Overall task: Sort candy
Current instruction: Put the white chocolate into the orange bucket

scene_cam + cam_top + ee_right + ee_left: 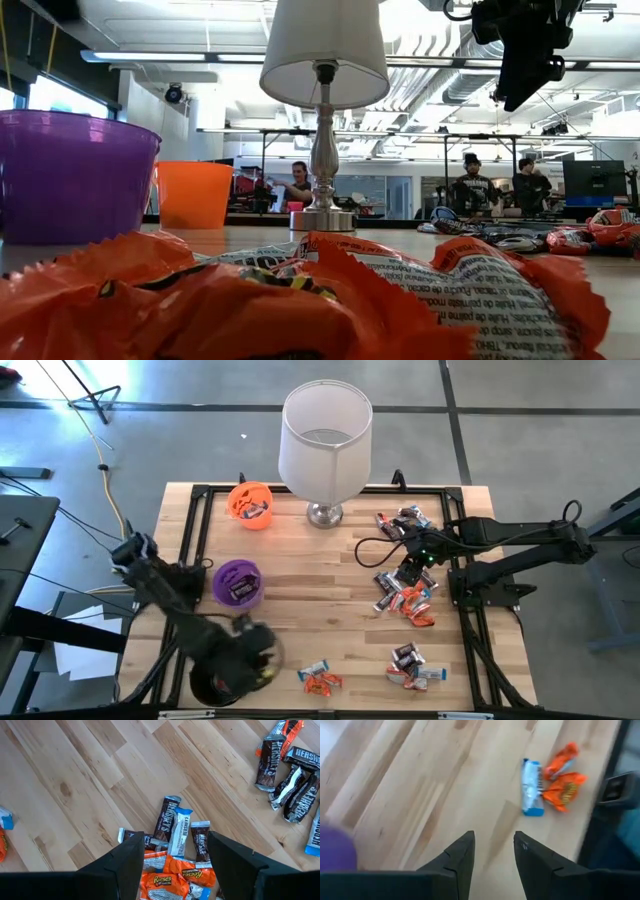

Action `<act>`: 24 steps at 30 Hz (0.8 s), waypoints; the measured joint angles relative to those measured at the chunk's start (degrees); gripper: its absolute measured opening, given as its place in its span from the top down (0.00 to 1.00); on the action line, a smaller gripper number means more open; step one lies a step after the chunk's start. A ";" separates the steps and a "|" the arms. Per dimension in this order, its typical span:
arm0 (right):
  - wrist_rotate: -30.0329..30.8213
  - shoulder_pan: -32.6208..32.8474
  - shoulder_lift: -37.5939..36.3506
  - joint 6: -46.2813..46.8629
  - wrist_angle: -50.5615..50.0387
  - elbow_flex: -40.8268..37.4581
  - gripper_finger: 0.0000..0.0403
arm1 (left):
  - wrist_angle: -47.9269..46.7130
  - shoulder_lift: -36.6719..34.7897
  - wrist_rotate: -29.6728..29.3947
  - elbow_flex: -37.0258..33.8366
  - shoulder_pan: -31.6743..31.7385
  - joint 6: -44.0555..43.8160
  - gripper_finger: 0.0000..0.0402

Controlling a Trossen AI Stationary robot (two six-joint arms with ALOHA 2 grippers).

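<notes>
The candy lies in loose groups on the wooden table: a pile [405, 598] under my right gripper [415, 568], one group at the far right [405, 520], one at the near right [410, 665], and a few pieces near the front edge [320, 678]. My right gripper [175, 845] hangs open above brown, silver-white and orange pieces [177, 832], touching none. My left gripper [255, 645] is at the near left, beside a black cup [215, 685]. It is open and empty [492, 840] over bare wood, with a blue-white piece [532, 787] and orange pieces [562, 790] ahead of it.
A purple cup [238, 582] and an orange cup [250, 503] hold some candy on the left half. A white-shaded lamp [325, 440] stands at the far middle. A black frame [470, 610] borders the table. People stand in the room behind [470, 185].
</notes>
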 joint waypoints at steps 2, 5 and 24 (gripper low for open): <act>0.02 -0.01 0.00 0.00 0.00 0.00 0.48 | 2.53 2.84 1.64 0.00 2.81 5.55 0.69; 0.01 0.00 0.00 0.00 0.00 0.00 0.48 | 5.16 7.21 6.07 -0.02 6.71 13.30 0.69; 0.02 0.00 0.00 0.00 0.00 0.00 0.48 | 26.97 14.49 23.11 -0.07 14.56 39.01 0.69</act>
